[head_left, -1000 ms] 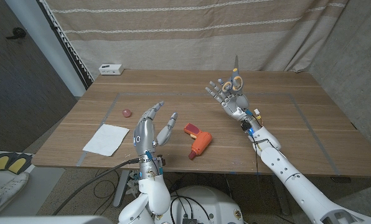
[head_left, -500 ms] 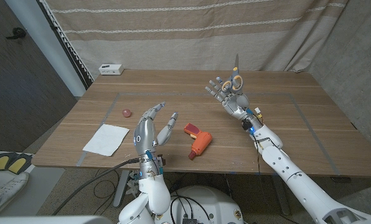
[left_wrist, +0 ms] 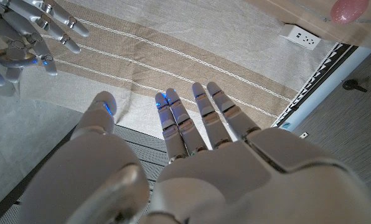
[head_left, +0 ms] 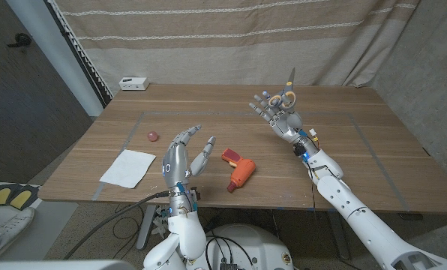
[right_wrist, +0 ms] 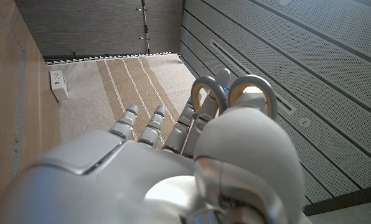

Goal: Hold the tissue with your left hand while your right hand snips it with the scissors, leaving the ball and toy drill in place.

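Both hands are up off the tabletop (head_left: 343,150) right now. Your right hand (head_left: 280,114) is raised over the far right part, holding the scissors (head_left: 287,90) with the blades pointing up; in the right wrist view the yellow and grey handle loops (right_wrist: 235,96) sit around its fingers (right_wrist: 142,127). I can't tell if the blades are apart. Your left hand (head_left: 180,156) hovers near the front edge with its fingers (left_wrist: 195,118) spread and nothing in them. The tissue (head_left: 128,166) lies flat by the front left edge, just left of that hand. The pink ball (head_left: 151,136) sits a bit beyond the tissue. The drill (head_left: 238,169) lies just right of your left hand.
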